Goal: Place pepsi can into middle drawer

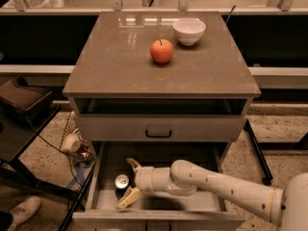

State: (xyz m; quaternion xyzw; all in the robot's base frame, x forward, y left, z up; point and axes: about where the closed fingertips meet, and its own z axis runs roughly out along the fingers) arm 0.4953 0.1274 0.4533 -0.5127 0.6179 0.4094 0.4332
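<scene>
The pepsi can stands upright on the floor of the pulled-out middle drawer, near its left side; I see its silver top from above. My gripper reaches into the drawer from the right and is open. One finger lies behind the can and the other in front of it, both spread away from the can. The can sits at the fingertips, just left of the gap between them.
An orange-red apple and a white bowl sit on the cabinet top. A closed drawer front with a black handle is above the open drawer. Cables and a dark stand are on the floor to the left.
</scene>
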